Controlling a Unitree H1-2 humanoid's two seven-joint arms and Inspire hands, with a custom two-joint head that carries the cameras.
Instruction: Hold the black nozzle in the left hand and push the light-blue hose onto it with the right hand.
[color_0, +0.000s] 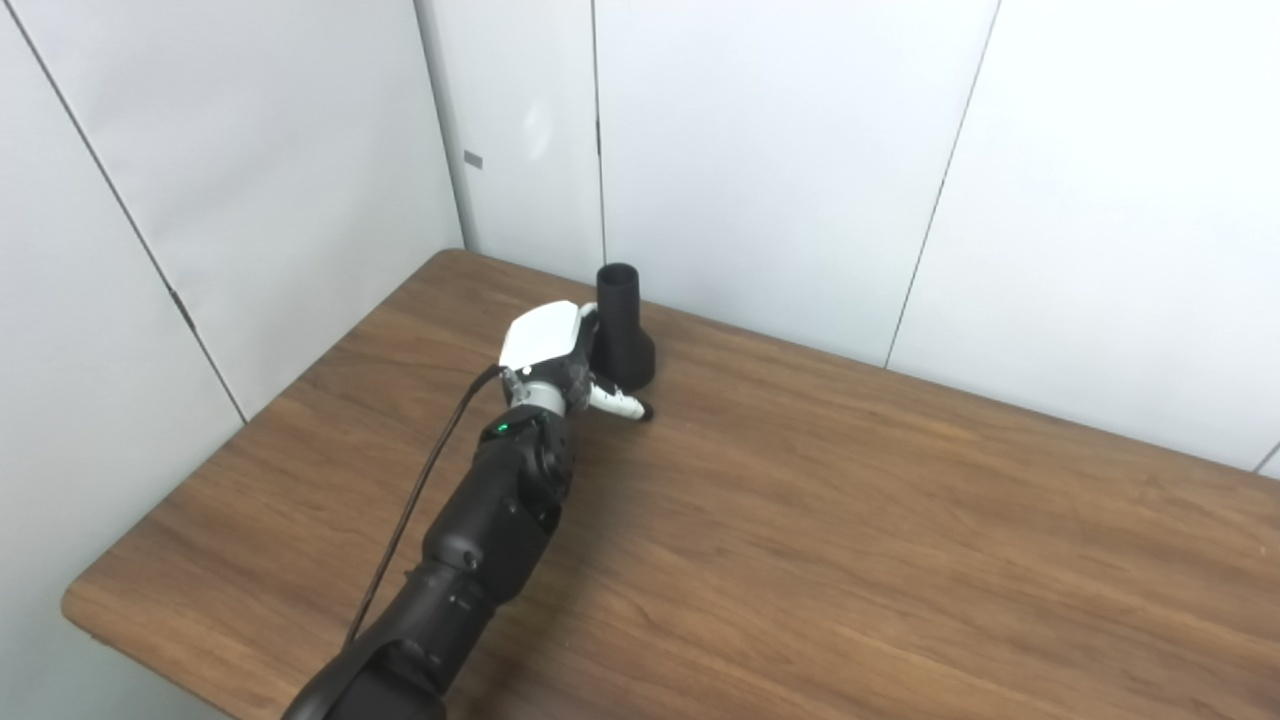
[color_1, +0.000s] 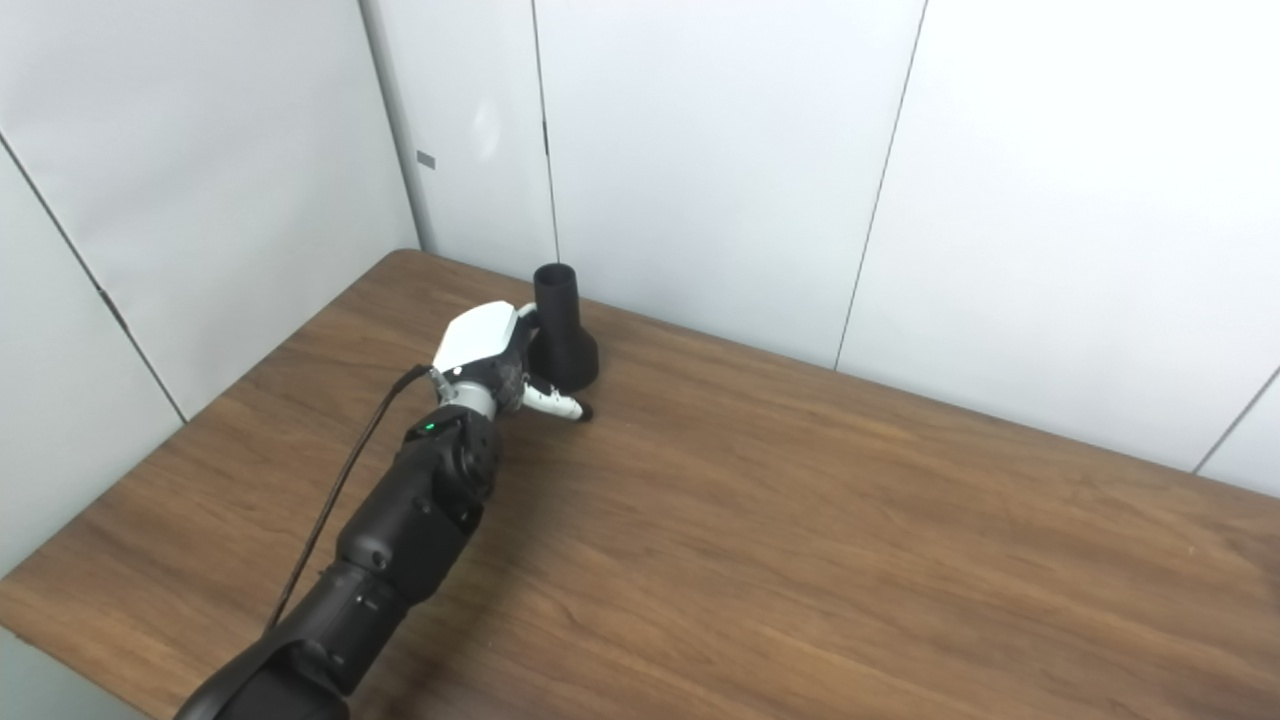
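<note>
Where wall meets table, upright black nozzle against left hand.

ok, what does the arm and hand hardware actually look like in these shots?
Only the left arm shows: bulky matte-black segmented casing with a small green light lit near the wrist. A thin black cable runs loose along its outer side up to a silver wrist collar. The left hand has a glossy white back shell, dark fingers, and a white thumb with a black tip. The right arm is out of view.
</note>
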